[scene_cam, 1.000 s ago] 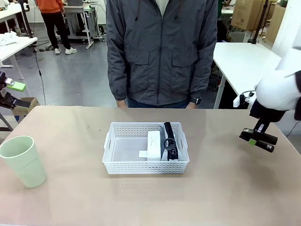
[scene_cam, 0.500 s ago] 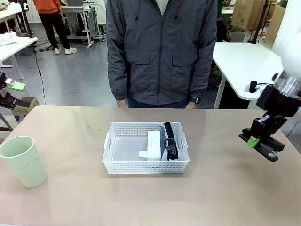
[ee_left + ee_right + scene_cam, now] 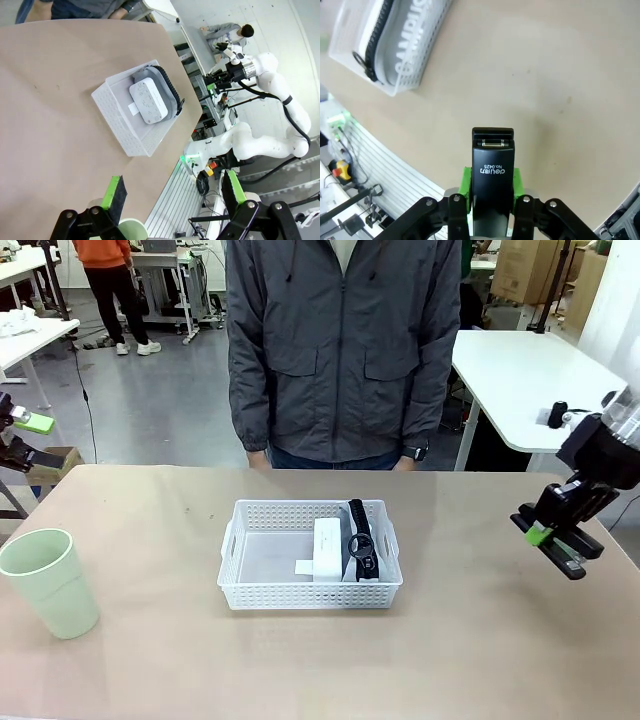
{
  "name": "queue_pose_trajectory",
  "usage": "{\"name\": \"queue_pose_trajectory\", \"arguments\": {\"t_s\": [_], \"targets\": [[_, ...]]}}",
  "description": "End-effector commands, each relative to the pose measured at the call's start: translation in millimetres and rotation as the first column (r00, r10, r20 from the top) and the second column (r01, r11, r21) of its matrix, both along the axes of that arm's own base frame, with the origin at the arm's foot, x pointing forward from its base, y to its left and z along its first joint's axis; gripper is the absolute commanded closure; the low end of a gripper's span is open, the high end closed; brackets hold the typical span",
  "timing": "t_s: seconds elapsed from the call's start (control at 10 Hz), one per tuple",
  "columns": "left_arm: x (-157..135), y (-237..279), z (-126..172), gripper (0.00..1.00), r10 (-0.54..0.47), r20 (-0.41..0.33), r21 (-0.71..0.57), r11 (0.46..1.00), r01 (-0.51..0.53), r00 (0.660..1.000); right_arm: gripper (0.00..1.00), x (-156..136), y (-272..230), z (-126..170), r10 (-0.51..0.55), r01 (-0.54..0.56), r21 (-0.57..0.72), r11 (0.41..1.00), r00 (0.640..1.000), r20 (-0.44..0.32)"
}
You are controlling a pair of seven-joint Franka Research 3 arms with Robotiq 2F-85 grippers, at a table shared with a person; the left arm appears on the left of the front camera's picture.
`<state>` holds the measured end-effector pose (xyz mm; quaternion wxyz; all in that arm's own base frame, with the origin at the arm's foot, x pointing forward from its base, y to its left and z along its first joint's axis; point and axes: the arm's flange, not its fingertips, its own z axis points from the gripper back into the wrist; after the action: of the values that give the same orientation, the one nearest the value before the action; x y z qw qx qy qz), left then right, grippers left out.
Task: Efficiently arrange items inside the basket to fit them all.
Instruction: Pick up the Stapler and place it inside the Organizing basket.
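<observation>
Stapler (image 3: 492,150), brand print up, in right hand (image 3: 491,184)

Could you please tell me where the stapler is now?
Front view, far right: the stapler is gripped in the robot's right hand above the table, well right of the basket.

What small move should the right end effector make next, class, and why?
Probably carry the black stapler, clamped in the right end effector above the table on the right, leftward toward the basket. The white box and grey pouch fill its right half, so its bare left half looks like the place to aim.
</observation>
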<state>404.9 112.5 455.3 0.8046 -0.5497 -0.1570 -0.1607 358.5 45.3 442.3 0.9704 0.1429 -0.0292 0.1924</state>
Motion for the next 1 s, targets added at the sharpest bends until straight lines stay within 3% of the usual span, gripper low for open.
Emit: {"name": "queue_pose_trajectory", "arguments": {"t_s": [0.0,0.1,0.2,0.5,0.6,0.7,0.9], "targets": [[-3,0,1,0.0,-0.004,0.0,0.014,1.0,0.004,1.0,1.0,0,8,6,0.02,-0.019,0.012,1.0,0.999,-0.051],[-3,0,1,0.0,-0.004,0.0,0.014,1.0,0.004,1.0,0.63,0,0,0,0.0,0.0,0.0,1.0,1.0,0.0],[-3,0,1,0.0,-0.004,0.0,0.014,1.0,0.004,1.0,0.63,-7,-2,-10,-0.028,0.028,0.065,0.997,1.0,0.009],[-3,0,1,0.0,-0.004,0.0,0.014,1.0,0.004,1.0,0.63,17,91,55,0.102,-0.092,-0.116,0.989,0.991,0.082],[-3,0,1,0.0,-0.004,0.0,0.014,1.0,0.004,1.0,0.63,24,132,71,0.156,-0.151,-0.197,0.969,0.988,0.012],[-3,0,1,0.0,-0.004,0.0,0.014,1.0,0.004,1.0,0.63,28,173,84,0.198,-0.195,-0.231,0.953,0.98,-0.011],[-3,0,1,0.0,-0.004,0.0,0.014,1.0,0.004,1.0,0.63,39,246,97,0.198,-0.188,-0.243,0.952,0.98,0.015]]}}
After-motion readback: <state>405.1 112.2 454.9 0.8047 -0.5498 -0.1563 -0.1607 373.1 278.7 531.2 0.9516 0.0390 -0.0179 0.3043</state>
